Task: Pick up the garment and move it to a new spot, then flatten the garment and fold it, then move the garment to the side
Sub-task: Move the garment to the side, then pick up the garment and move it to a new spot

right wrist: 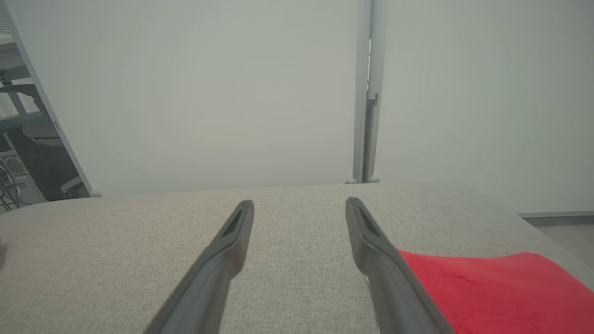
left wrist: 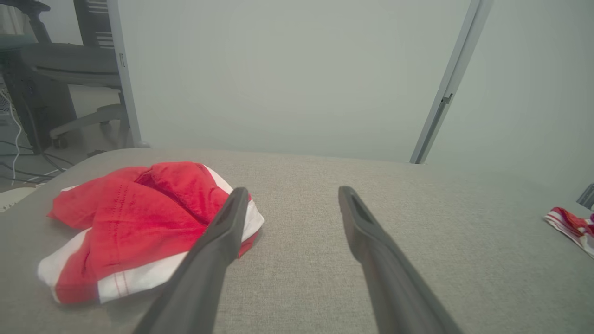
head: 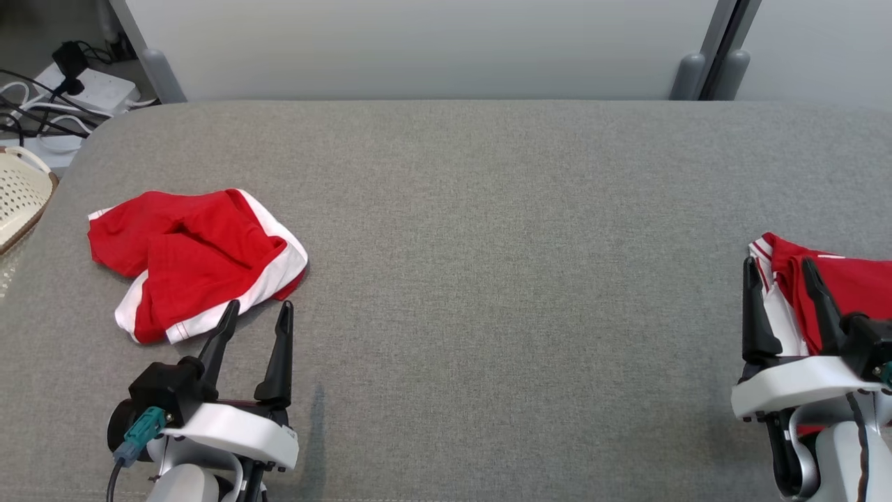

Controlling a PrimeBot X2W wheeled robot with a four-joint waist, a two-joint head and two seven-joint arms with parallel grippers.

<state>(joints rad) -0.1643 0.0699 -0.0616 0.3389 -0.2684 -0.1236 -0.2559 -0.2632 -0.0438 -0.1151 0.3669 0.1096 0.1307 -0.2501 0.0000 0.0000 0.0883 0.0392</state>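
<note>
A crumpled red-and-white garment [head: 195,258] lies on the left of the grey table [head: 488,279], just beyond the robot's left gripper [head: 259,305], whose fingers stand spread and empty. The right gripper [head: 778,263], likewise spread, sits beside a second red garment [head: 854,286] at the table's right edge. A clean pickup likely means coming down on the thick white-trimmed hem and taking several layers. The heap's long axis runs roughly side to side, hem facing the robot.
</note>
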